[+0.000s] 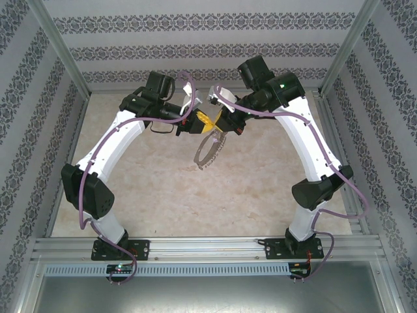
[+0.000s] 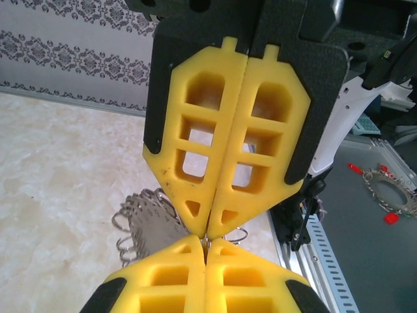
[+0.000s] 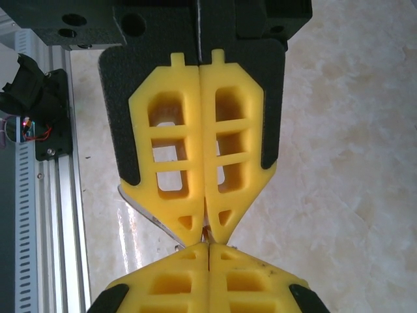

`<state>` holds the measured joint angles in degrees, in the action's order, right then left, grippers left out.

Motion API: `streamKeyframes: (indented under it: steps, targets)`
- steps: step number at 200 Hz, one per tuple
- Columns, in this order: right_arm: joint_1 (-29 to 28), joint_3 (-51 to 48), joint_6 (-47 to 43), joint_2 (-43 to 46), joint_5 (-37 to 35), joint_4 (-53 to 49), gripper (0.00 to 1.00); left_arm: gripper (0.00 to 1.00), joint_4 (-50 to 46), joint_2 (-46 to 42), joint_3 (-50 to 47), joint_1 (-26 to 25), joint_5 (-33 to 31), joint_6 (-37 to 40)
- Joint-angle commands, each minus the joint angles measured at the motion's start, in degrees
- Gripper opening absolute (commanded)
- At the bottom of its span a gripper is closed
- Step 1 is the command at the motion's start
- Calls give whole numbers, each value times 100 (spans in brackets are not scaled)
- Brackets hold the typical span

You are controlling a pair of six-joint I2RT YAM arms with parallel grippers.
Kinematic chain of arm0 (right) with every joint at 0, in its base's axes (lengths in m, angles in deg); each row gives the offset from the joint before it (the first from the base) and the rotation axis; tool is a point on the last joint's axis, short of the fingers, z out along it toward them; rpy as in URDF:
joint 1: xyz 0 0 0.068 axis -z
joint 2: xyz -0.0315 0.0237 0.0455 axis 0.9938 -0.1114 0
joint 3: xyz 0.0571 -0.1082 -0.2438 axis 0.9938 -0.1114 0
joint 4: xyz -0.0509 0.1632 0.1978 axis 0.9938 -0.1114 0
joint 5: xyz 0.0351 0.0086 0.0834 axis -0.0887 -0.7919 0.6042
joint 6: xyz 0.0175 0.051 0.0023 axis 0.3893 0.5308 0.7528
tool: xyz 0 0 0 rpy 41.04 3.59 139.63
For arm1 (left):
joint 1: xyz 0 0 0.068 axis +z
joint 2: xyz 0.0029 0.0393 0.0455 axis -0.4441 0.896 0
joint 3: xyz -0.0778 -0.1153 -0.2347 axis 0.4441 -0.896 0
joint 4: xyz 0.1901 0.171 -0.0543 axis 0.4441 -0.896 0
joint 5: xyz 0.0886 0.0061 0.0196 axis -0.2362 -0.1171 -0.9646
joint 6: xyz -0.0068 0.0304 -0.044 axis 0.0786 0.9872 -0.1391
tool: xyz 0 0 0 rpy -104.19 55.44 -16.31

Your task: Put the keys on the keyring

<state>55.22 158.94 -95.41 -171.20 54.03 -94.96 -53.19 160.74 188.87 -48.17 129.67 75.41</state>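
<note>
Beige marbled counter wide open below and around, walls well apart. Tip to tip, left tool and right tool, both clenched, the right pinching the keyring at its rim; left's catch hidden. Hangs tilted just beneath both tips: dark hoop fringed with silvery loops.

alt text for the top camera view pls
The left gripper and right gripper, both shut, meet tip to tip over the far middle of a pale table, their white arms arching inward. A dark keyring fringed with small silvery loops hangs tilted just under the meeting point.
</note>
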Motion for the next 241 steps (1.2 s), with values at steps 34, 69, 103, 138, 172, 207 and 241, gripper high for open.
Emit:
streamKeyframes:
  steps: [34,69,103,138,172,207,241]
  targets:
    - [-88,-18,102,258,272,728,0,26,-236,25,107,-140,336,59]
    - [-82,-26,73,233,272,709,0,25,-218,16,113,-140,317,68]
    - [-84,-18,-1,214,268,597,0,29,-172,-6,126,-141,237,43]
    - [-78,-50,-74,175,172,445,0,38,290,-180,-48,-116,-51,-196]
    - [-70,-102,-106,205,151,452,0,42,306,-246,-33,-30,-143,-191]
    - [-44,-88,-116,198,105,402,0,46,-128,-229,117,79,-230,76]
    - [-44,-89,-119,188,139,411,0,42,-428,-185,236,117,-167,270]
